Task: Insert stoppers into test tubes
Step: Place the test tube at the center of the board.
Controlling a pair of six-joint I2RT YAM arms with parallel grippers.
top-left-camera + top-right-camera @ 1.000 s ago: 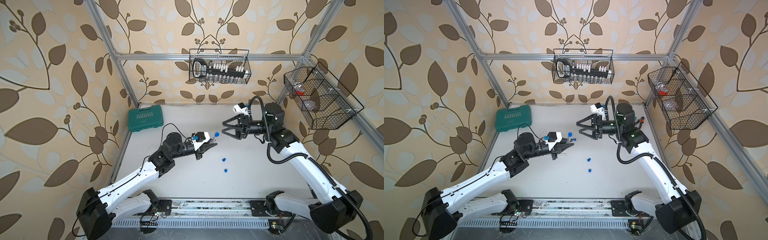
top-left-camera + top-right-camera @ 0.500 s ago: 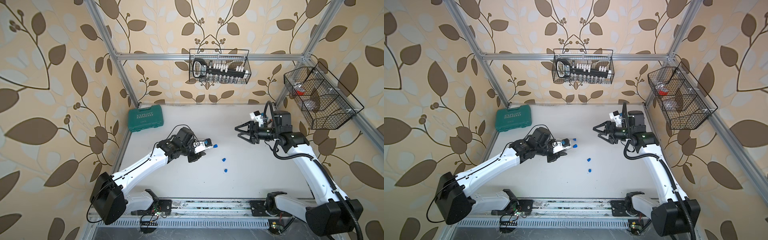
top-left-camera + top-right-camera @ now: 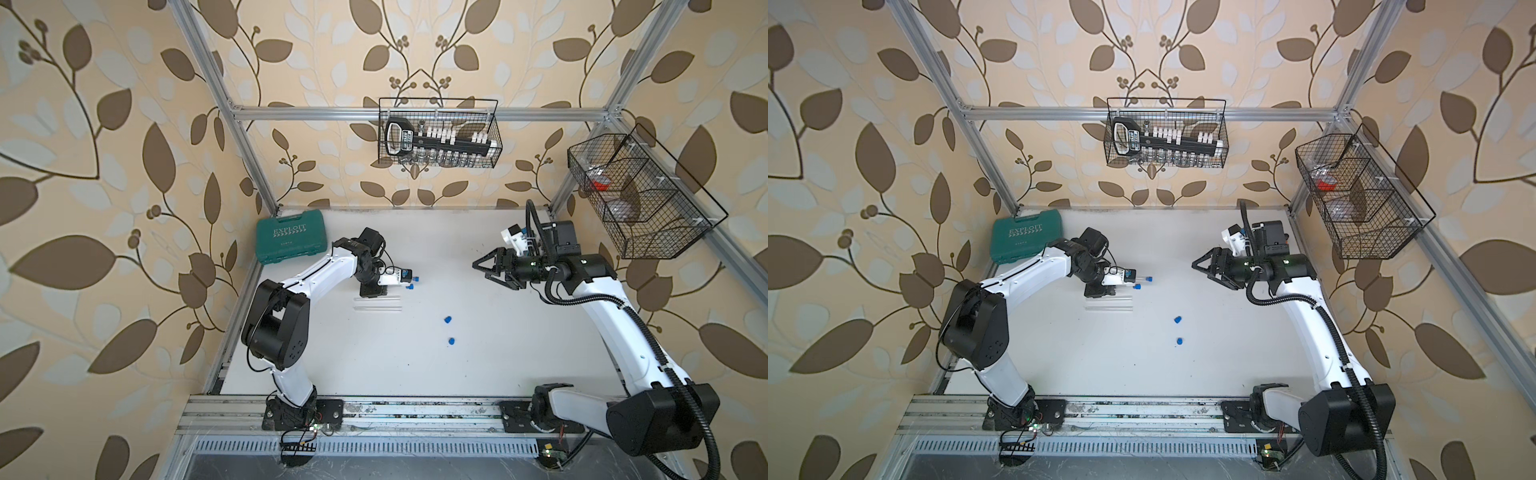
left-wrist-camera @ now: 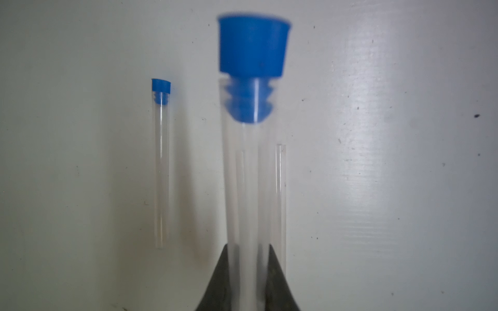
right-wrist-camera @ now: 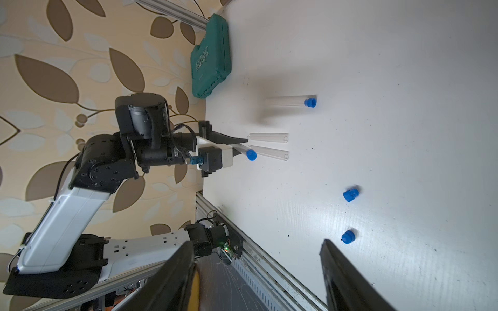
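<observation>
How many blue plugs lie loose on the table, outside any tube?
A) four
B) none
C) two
C: one loose plug and a second loose plug lie bare on the table; the held tube's plug and the lying tube's plug are seated.

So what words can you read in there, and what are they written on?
"EXPLOIT": on the lid of the green case, readable in both top views.
Small print line under that word: too small to read.
Label on the black tool inside the wire basket: too blurred to read.
No other writing shows.
</observation>
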